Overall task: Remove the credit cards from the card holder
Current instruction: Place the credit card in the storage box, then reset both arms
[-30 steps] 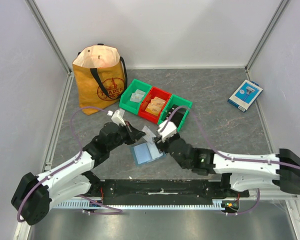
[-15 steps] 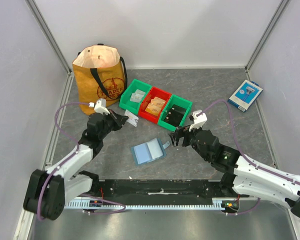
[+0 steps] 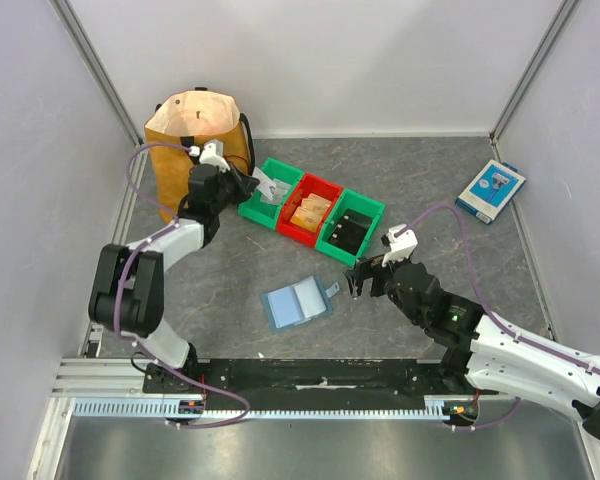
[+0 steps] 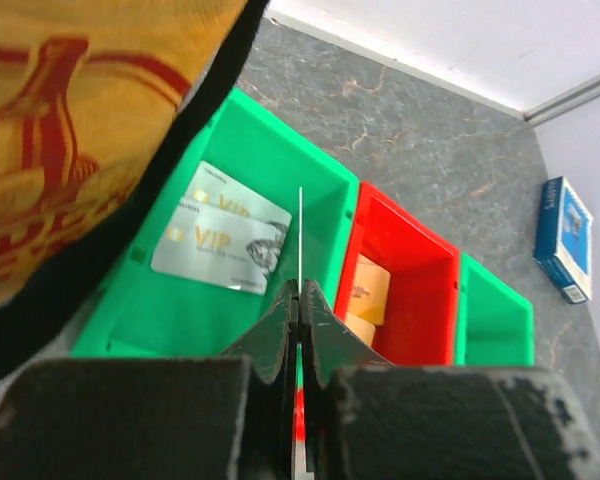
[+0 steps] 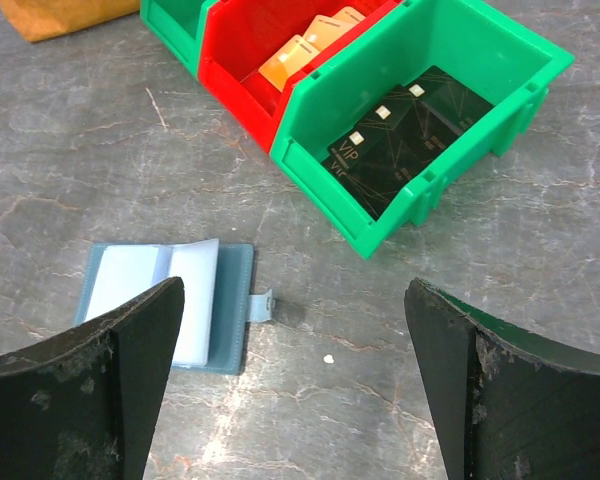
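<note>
- My left pincer (image 4: 298, 290) is pinched tight on one pale card (image 4: 300, 235) (edge-on, a mere thin line), held upright over the left green bin (image 4: 290, 150).
- Under it two pale VIP cards (image 4: 220, 235) lie flat on that bin's floor. The tote bag (image 4: 70, 150) crowds the bin's left edge, so there is little room that side.
- Next along, the red bin (image 4: 420, 300) holds orange cards (image 4: 368, 290), and the right green bin (image 5: 320, 170) holds dark cards (image 5: 400, 140).
- My right pincer (image 5: 292, 300) is spread wide and empty over bare table (image 5: 380, 400), just short of the right green bin's near corner.
- The card holder (image 5: 170, 305) lies unfolded and flat, toward the middle of the table's near edge. Its snap tab (image 5: 263, 303) points toward my right pincer, and grey room lies free along every edge.
- The blue-and-white box (image 3: 490, 190) sits well apart, by the table's right edge.
</note>
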Tool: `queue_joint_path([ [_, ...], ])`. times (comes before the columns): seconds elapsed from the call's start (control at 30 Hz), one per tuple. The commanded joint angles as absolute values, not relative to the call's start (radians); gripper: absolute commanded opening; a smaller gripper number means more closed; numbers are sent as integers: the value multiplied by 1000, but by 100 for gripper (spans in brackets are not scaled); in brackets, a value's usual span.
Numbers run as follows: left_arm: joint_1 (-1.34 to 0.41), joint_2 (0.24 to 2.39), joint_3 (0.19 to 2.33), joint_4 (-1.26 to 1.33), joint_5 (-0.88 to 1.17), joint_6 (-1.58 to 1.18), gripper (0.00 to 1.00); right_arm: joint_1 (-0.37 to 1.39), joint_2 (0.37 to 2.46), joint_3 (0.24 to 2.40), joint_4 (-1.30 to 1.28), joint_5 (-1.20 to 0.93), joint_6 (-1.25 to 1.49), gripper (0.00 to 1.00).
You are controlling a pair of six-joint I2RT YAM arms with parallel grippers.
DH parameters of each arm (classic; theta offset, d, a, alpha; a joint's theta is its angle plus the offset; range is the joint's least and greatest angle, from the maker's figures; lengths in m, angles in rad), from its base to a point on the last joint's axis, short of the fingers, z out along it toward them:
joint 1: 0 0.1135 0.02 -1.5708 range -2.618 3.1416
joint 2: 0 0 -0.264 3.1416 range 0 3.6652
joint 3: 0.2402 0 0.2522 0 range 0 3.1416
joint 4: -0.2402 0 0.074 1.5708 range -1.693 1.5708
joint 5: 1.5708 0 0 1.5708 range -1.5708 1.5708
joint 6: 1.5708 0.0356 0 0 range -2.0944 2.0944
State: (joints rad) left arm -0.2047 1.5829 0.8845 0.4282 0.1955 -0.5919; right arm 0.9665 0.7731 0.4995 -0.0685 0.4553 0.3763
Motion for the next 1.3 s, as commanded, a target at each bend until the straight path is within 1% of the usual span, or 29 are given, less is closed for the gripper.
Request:
queue_joint_path([
  [0.0,-196,1713,1015,384,222,-450,2,962,764,523,-72,495,315,98],
  [0.13,-196,1793,1081,342,259,-416,3,962,767,520,-72,489,307,98],
  [0.37,-196,1888,1134,325,330,-422,8,956,781,517,-72,466,305,98],
  [0.5,-196,1913,1158,301,359,-425,14,954,778,515,-71,459,305,98],
  [0.6,-196,1908,1164,256,310,-408,23,956,778,515,-77,459,304,98],
  [0.77,-196,1832,1163,158,181,-353,47,953,758,518,-94,469,302,98],
  [0.83,-196,1793,1164,121,144,-327,52,953,747,518,-104,482,301,98],
  [0.97,-199,1721,1170,65,112,-285,58,953,716,520,-135,512,296,98],
  [1.1,-202,1635,1178,-36,110,-278,61,953,670,535,-201,595,294,98],
  [1.17,-210,1562,1167,-89,110,-290,63,953,638,541,-236,646,296,98],
  [1.27,-213,1413,1094,-115,95,-321,66,953,574,552,-293,730,304,98],
])
